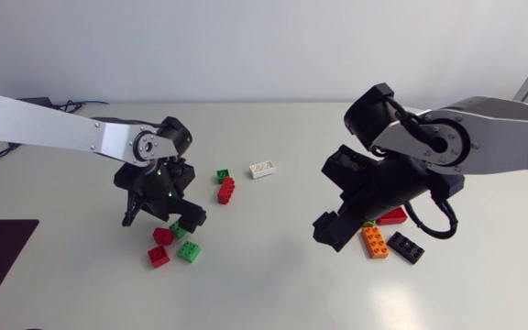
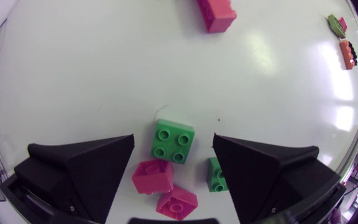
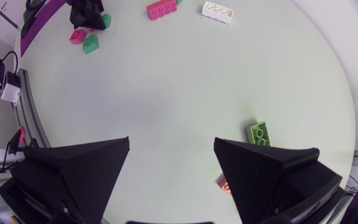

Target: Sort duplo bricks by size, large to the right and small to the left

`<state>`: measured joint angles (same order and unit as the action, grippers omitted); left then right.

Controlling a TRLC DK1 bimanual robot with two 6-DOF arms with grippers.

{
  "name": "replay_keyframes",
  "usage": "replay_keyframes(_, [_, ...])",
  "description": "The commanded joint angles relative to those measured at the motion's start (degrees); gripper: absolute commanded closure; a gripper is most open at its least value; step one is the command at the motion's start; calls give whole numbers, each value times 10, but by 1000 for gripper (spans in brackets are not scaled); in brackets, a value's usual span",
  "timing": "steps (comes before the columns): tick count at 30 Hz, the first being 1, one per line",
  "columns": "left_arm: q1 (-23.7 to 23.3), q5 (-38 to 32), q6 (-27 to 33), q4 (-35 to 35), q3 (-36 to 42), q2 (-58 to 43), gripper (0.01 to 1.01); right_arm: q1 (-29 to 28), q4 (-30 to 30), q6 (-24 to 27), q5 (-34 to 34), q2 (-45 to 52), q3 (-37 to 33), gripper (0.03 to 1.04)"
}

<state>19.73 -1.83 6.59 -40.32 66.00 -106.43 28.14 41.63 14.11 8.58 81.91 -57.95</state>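
Left gripper (image 2: 173, 137) is held wide open, nothing gripped.
A small green brick (image 2: 173, 141) is seen between its fingers, untouched, with a red brick (image 2: 153, 176) just behind. The right gripper (image 3: 171, 142) is spread empty, with a large green brick (image 3: 258, 133) beside one finger.

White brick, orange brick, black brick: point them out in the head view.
white brick (image 1: 263, 169), head view, top face centre.
orange brick (image 1: 375, 243), head view, top face centre.
black brick (image 1: 405, 247), head view, top face centre.
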Motion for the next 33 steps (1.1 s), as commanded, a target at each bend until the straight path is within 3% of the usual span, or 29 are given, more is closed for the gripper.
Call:
replay_keyframes(1, [-1, 16, 56, -11, 46, 6, 43, -3, 6, -7, -1, -4, 6, 85])
replay_keyframes(5, [-34, 58, 121, -29, 116, -13, 44, -5, 6, -7, -1, -4, 6, 85])
replay_keyframes(10, [-51, 60, 208, -67, 204, -65, 44, -18, 6, 0, -1, -4, 0, 85])
replay_keyframes(16, [-51, 71, 286, -70, 245, -121, 44, -38, 6, 8, -2, 3, -3, 85])
replay_keyframes(33, [-44, 86, 312, -71, 357, -225, 44, -67, 2, 26, -1, 33, -5, 84])
